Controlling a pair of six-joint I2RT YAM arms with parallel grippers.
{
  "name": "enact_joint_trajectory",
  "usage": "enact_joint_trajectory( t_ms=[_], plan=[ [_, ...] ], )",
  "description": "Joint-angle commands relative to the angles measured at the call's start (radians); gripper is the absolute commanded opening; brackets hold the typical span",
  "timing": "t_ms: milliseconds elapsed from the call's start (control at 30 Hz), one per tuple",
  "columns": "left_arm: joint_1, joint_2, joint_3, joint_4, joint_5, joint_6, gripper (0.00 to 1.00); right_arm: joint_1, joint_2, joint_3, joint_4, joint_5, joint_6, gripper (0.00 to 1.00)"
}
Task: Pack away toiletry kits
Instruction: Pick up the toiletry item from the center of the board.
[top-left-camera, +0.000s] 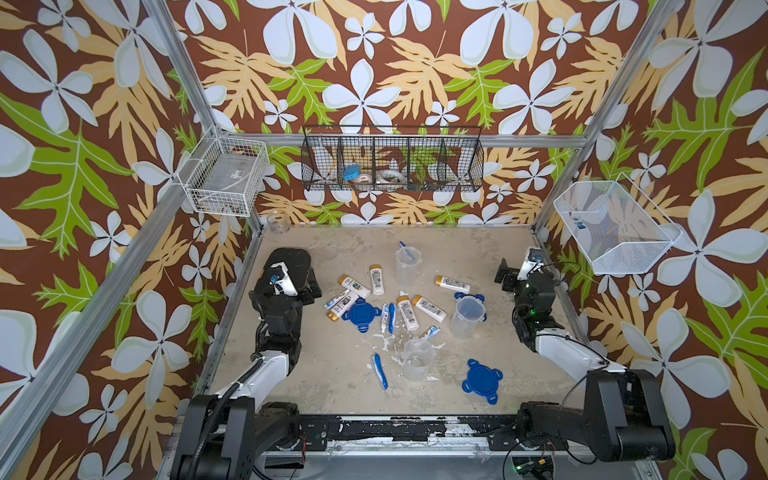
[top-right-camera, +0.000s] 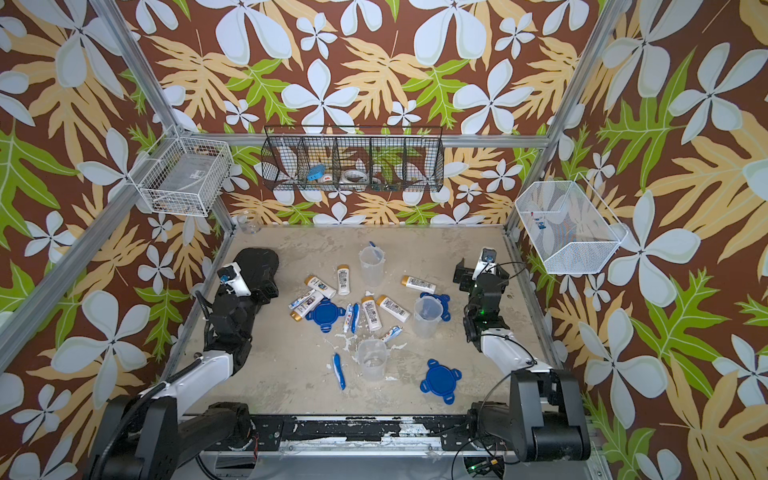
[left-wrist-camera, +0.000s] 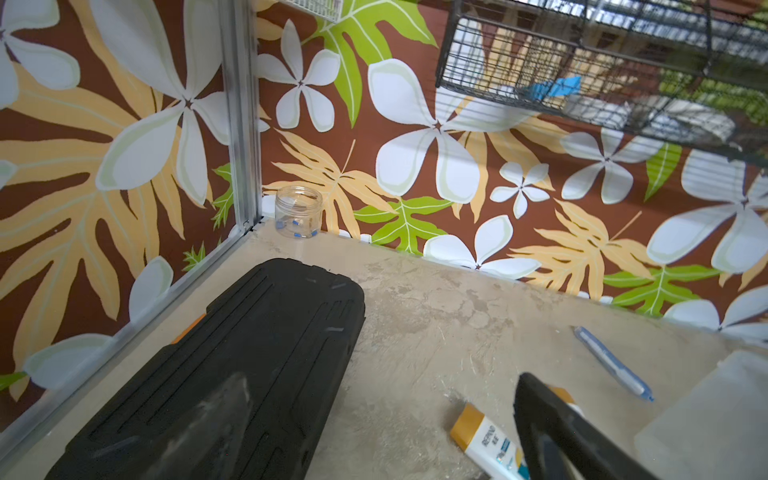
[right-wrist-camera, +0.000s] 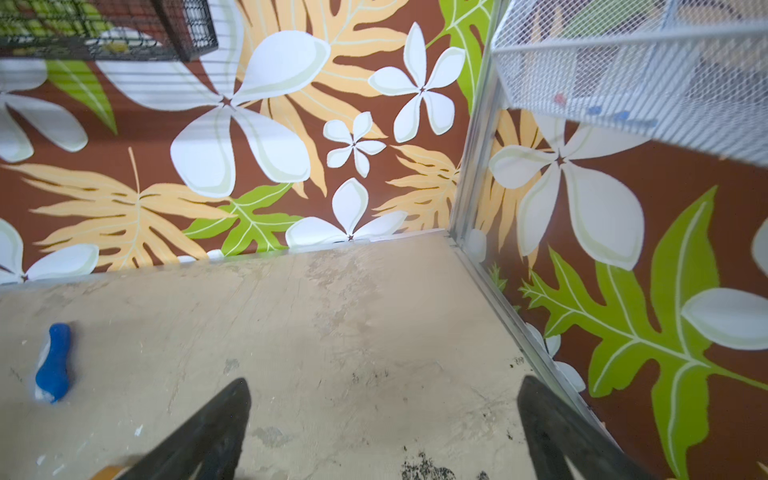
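Three clear cups stand open on the table in both top views: a back one (top-left-camera: 406, 268) holding a toothbrush, a right one (top-left-camera: 464, 320) on a blue lid (top-left-camera: 478, 298), a front one (top-left-camera: 417, 360). Two more blue lids (top-left-camera: 360, 314) (top-left-camera: 482, 380) lie flat. Several gold-capped white bottles (top-left-camera: 407, 314), toothpaste tubes (top-left-camera: 384, 318) and a toothbrush (top-left-camera: 380, 370) lie scattered mid-table. My left gripper (left-wrist-camera: 382, 415) is open, between the black case and a bottle (left-wrist-camera: 486, 436). At the back right my right gripper (right-wrist-camera: 384, 399) hangs open over bare table.
A black oblong case (top-left-camera: 291, 259) lies at the back left under my left arm. A small glass jar (top-left-camera: 277, 221) stands in the back left corner. On the walls hang a white wire basket (top-left-camera: 226, 176), a black divided basket (top-left-camera: 392, 164) and a white mesh basket (top-left-camera: 615, 226).
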Motion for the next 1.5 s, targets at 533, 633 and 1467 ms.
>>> enact_joint_trajectory(
  t_ms=[533,633,1467],
  plan=[
    [-0.072,0.28,0.489,-1.175,0.344,-0.139,1.0,0.406,0.114,0.692,-1.151,-0.154,0.131,1.0],
    [-0.1,0.346,0.529,-1.187,0.353,-0.097,0.99,0.429,0.091,0.69,-1.156,-0.22,0.113,1.0],
    [-0.609,0.752,0.91,-1.167,0.345,-0.311,0.77,0.495,0.055,0.626,-1.174,-0.26,0.066,0.93]
  ],
)
